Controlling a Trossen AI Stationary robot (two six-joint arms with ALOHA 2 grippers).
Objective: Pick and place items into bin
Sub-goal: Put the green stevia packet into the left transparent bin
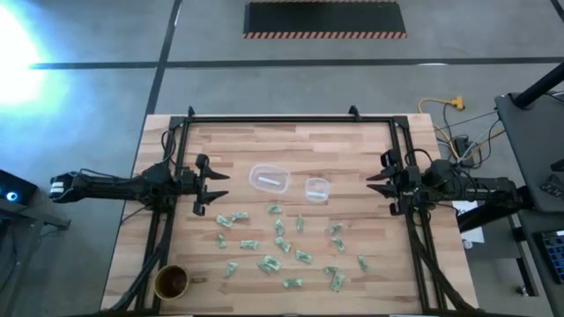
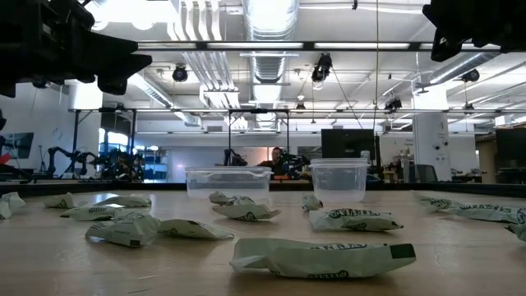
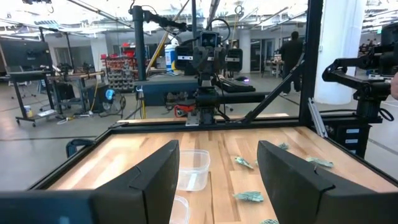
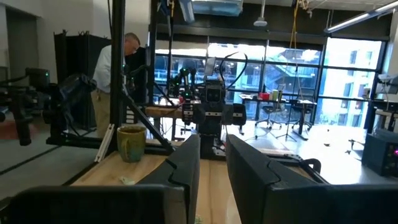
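Observation:
Several small pale green and white crinkled wrapped items [image 1: 273,242] lie loose on the near half of the wooden table; they fill the foreground of the low view [image 2: 320,256] and show in the left wrist view [image 3: 249,196]. My left gripper [image 1: 211,185] hovers open over the table's left side, above the wood [image 3: 217,180], touching nothing. My right gripper [image 1: 379,185] hovers over the right side with a narrow gap between its fingers [image 4: 212,168], also touching nothing. The two grippers face each other across the bins.
Two clear plastic bins stand mid-table: a larger one [image 1: 270,178] [image 2: 228,182] and a smaller one [image 1: 316,188] [image 2: 338,179] to its right. A round brown cup [image 1: 171,282] [image 4: 130,143] sits at the near left corner. A black frame [image 1: 291,117] rims the table. People stand in the room beyond.

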